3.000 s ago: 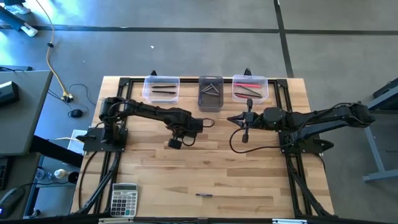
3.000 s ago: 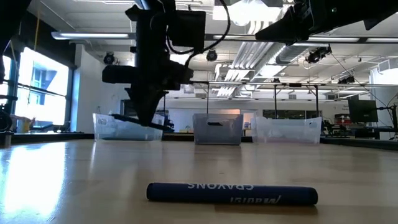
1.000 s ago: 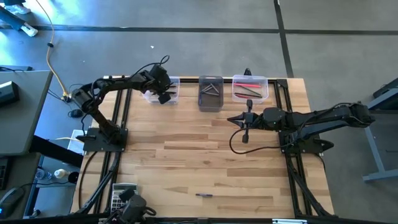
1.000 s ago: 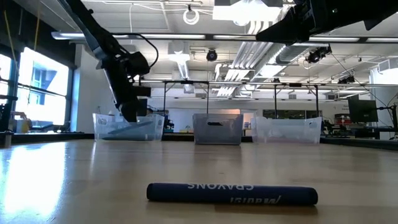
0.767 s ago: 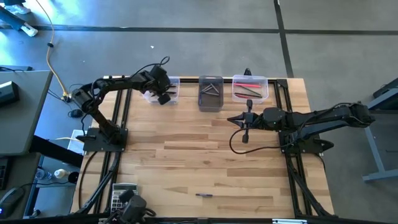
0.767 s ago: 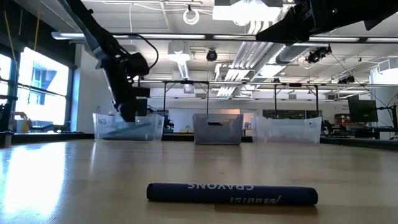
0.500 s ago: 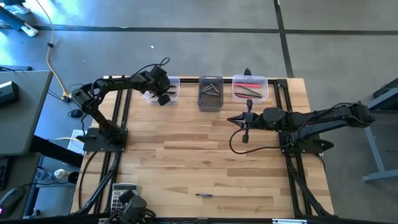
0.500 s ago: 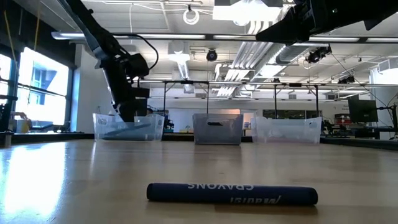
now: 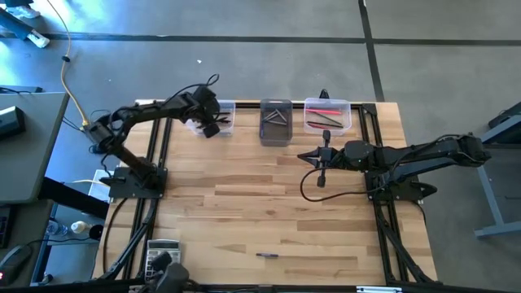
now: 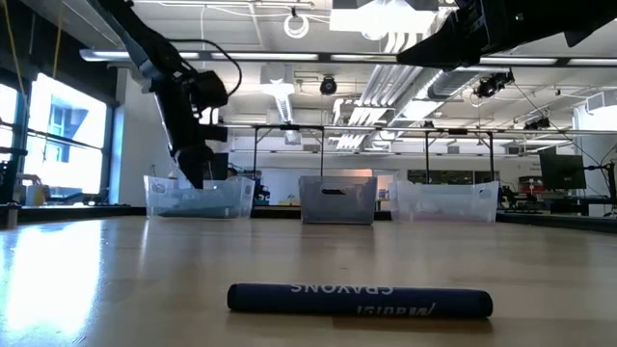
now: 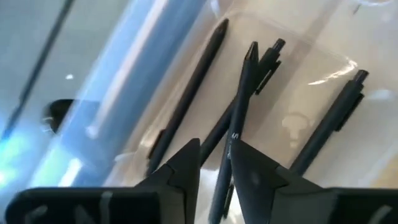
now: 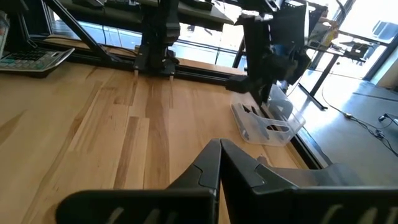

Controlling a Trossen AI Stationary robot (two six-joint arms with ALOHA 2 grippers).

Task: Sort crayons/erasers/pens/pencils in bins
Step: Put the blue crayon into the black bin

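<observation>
Three bins stand along the table's far edge: a clear one (image 9: 213, 116) with several dark pens (image 11: 193, 93), a dark one (image 9: 276, 122) with grey sticks, and a clear one (image 9: 327, 115) with red and dark sticks. My left gripper (image 9: 209, 128) hangs open over the left clear bin, pointing steeply down. A dark pen (image 11: 244, 87) lying in the bin runs under the gap between its fingers (image 11: 214, 155). A dark blue crayon (image 10: 362, 300) lies on its side near the table's front edge (image 9: 267, 255). My right gripper (image 9: 304, 155) waits shut above mid-table.
A grey calculator (image 9: 160, 259) lies at the table's near left corner. Black frame rails (image 9: 163, 146) run along the table's left and right sides by the arm bases. Bare wood (image 9: 269, 203) stretches between the bins and the crayon.
My left gripper has moved from mid-table to over the left clear bin, while the arm behind it has drawn back a little toward the table's left. The slanted stick under the gripper in the low view no longer shows slanted.
</observation>
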